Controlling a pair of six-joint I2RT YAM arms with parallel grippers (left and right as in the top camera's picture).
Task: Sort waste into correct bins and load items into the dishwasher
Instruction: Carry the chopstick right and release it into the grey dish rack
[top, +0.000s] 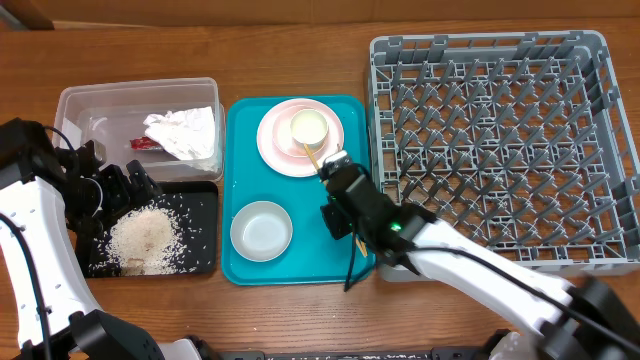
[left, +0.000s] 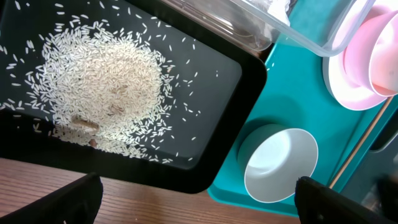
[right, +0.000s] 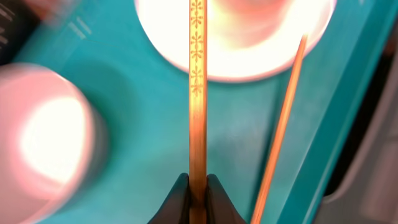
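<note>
My right gripper (top: 333, 170) (right: 198, 186) is shut on a thin wooden chopstick (right: 198, 93) and holds it over the teal tray (top: 300, 262). The second chopstick (right: 280, 130) lies on that tray to the right. The pink-white plate (top: 278, 148) at the tray's far end carries a small white vessel (top: 310, 128), cup or bowl I cannot tell. A white bowl (top: 262, 230) (left: 280, 165) sits at the tray's near end. My left gripper (top: 118, 188) (left: 199, 205) is open and empty by the black tray (top: 200, 205) with the rice (top: 145, 238) (left: 99, 87).
The clear tub (top: 80, 100) at the far left holds the crumpled napkin (top: 185, 133) and the red wrapper (top: 147, 143). The grey dish rack (top: 500, 150) stands at the right, next to the teal tray, with no items in it.
</note>
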